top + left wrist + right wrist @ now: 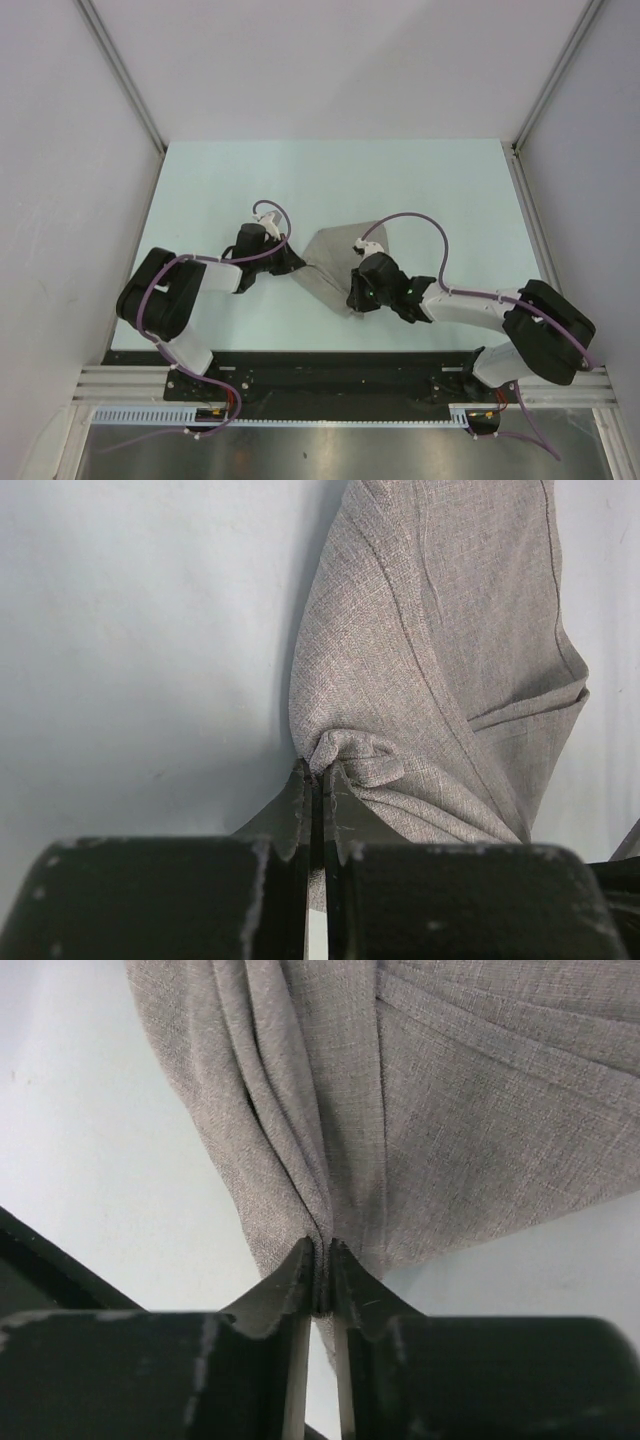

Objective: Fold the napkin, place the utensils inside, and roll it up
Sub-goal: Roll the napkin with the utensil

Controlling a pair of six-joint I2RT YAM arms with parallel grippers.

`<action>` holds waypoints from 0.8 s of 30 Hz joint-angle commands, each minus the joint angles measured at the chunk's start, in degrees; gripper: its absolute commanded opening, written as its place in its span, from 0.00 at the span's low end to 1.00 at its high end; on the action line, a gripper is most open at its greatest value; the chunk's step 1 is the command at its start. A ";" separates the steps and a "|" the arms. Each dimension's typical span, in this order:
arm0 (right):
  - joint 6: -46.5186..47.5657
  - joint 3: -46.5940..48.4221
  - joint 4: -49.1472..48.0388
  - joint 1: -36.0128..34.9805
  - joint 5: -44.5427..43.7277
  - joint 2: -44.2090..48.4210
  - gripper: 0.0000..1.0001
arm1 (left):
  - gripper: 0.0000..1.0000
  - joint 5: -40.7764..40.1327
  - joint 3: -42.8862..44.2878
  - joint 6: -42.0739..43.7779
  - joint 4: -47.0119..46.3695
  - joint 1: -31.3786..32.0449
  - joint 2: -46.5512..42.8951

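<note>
Well, starting at the left: my left gripper (297,263) is low over the table (420,180), a little left of its middle, and it has the left-hand corner of the napkin (335,262). From my left wrist the two fingertips (298,802) are pressed together with only a thin slit between them. A small bunched knot of grey cloth is pinched right at their ends. From that knot the cloth spreads away from me in a broad creased sheet, with one fold crossing it on the right side.

The napkin itself lies about mid-table, closer to the near edge than to the far one and well clear of both side edges. It is gathered rather than flat, with a rough four-cornered outline. One corner points left into my left grip. One points down toward the near edge. A third points toward the far right corner of the table, where my right arm's cable passes over it. Its longest run seems to go from the near tip up to that far right corner, though the crumpling makes this hard to judge.

To the right, my right gripper (356,303) holds the near tip. From my right wrist the fingertips (300,1272) are clamped on a narrow bundle of pleats. The folds fan outward from the pinch across the pale tabletop.
</note>
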State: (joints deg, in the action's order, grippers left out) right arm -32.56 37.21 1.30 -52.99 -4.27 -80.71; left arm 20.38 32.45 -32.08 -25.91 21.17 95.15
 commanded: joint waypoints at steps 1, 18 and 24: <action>-1.63 -1.18 -3.59 3.33 7.95 -2.34 0.11 | 0.00 0.62 0.60 0.87 5.17 -0.07 1.09; -6.12 -2.41 2.29 5.71 8.94 -7.37 0.00 | 0.00 -1.66 0.69 1.75 6.57 -0.16 0.47; -5.33 -1.27 9.85 5.18 3.66 -2.71 0.19 | 0.00 -2.19 0.69 2.19 7.10 -0.16 -0.06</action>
State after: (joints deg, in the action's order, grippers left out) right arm -39.09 36.45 -0.93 -47.20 5.06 -85.80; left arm 19.88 33.12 -31.94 -24.38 21.19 95.13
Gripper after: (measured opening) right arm 0.064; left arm 0.022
